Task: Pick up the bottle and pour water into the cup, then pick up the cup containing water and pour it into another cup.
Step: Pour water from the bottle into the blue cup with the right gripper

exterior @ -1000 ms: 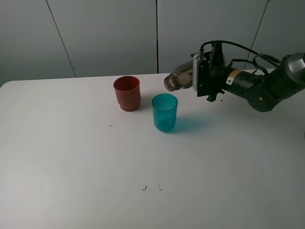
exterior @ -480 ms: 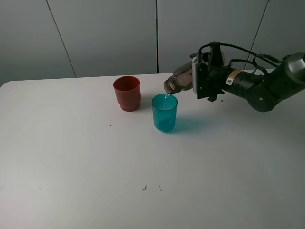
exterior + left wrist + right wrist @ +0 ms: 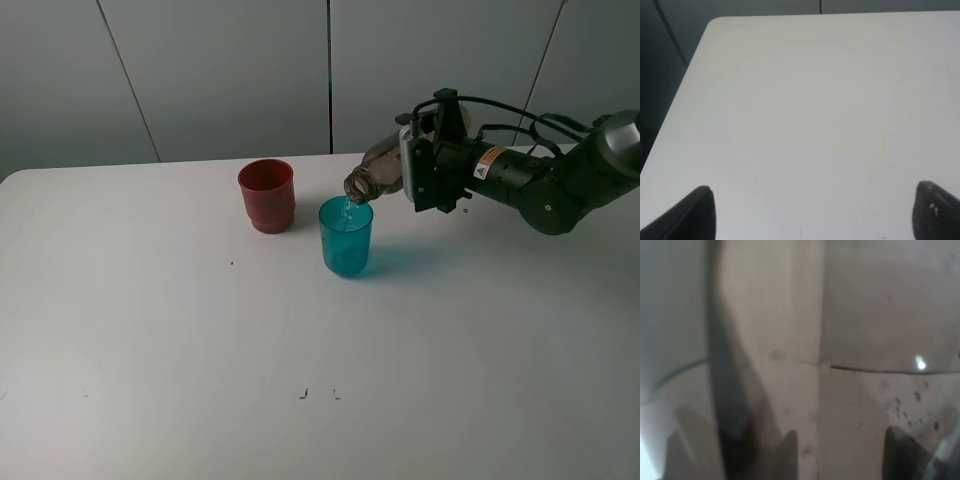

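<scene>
The smoky grey-brown bottle (image 3: 378, 168) is tipped mouth-down to the left, with my right gripper (image 3: 412, 165) shut around its body. Its mouth hangs just above the right rim of the teal translucent cup (image 3: 346, 237), and a thin stream of water falls into that cup. The red cup (image 3: 267, 195) stands upright just left of and behind the teal one. In the right wrist view the bottle (image 3: 840, 340) fills the frame, with droplets on its wall. My left gripper (image 3: 815, 217) hovers open over bare table, only its two dark fingertips (image 3: 700, 212) showing.
The white table (image 3: 200, 350) carries a few small dark specks near its front middle. Its left edge and rounded far corner (image 3: 715, 22) show in the left wrist view, with dark floor beyond. Grey wall panels stand behind the table.
The right gripper has tilted the bottle further, lowering its mouth toward the teal cup. Water has begun running into that cup. Both cups stay put.
</scene>
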You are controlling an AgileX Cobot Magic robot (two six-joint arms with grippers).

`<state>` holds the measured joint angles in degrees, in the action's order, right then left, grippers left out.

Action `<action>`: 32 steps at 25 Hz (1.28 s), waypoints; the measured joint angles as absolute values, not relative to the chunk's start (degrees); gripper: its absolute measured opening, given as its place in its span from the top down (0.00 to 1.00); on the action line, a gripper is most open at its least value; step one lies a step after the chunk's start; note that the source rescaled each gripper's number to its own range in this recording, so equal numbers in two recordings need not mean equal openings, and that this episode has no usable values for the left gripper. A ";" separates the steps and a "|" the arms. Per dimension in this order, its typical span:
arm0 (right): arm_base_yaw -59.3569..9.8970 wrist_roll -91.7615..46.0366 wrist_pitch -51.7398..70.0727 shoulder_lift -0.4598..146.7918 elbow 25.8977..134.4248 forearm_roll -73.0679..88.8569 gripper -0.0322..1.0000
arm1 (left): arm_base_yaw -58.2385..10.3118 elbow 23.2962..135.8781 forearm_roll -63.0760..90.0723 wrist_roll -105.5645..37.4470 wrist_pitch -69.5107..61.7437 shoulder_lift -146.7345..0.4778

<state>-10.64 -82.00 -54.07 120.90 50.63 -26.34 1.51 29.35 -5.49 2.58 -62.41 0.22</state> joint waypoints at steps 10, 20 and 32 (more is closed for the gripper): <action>-10.64 -83.52 -54.07 120.90 50.63 -26.34 0.94 | 1.51 29.35 -5.49 2.58 -62.41 0.22; -10.64 -84.54 -54.07 120.90 50.63 -26.34 0.94 | 1.51 29.35 -5.49 2.58 -62.41 0.22; -10.64 -85.91 -54.07 120.90 50.63 -26.34 0.94 | 1.51 29.35 -5.49 2.45 -62.41 0.22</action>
